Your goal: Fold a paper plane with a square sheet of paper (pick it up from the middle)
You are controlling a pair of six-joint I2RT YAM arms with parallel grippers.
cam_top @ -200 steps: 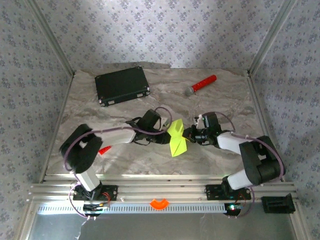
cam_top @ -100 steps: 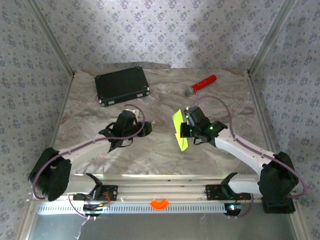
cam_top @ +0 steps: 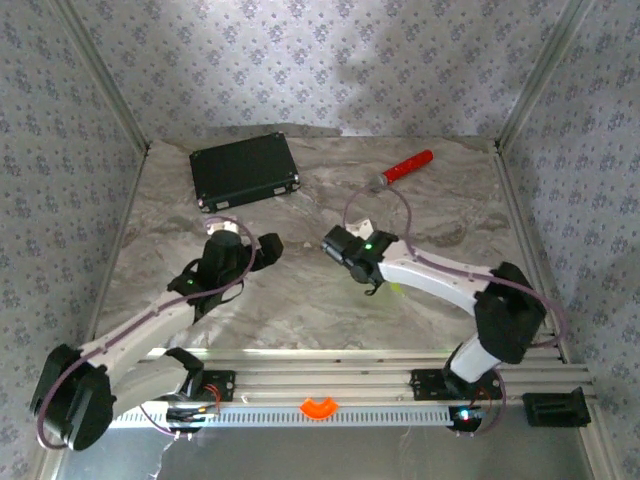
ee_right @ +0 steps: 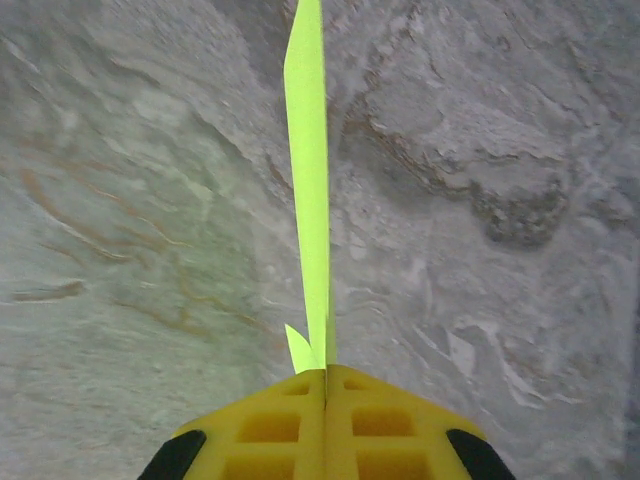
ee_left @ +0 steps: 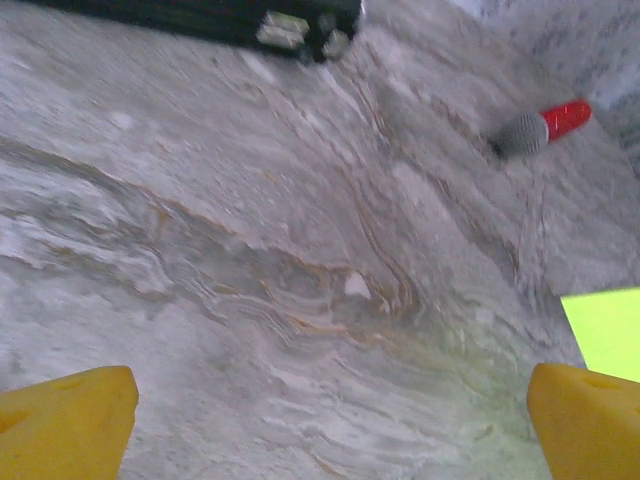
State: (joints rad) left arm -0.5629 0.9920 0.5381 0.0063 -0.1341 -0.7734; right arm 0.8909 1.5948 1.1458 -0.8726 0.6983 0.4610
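Paper plane (ee_right: pixel 310 180): folded lime paper seen edge-on, pinched between the closed jaws of the right gripper (ee_right: pixel 325 372) over the middle of the marble table (ee_right: pixel 120 200). Left gripper (ee_left: pixel 325 425) hovers nearby, jaws spread wide.

Table (cam_top: pixel 300 305): flat top, grey-beige marbled pattern with brownish veins. Lying directly on it:
- one black case (cam_top: pixel 245 171), flat, lid down, at the far left
- one red-handled microphone (cam_top: pixel 402 169), on its side, grey head toward the near-left, far right of centre, well apart from the case
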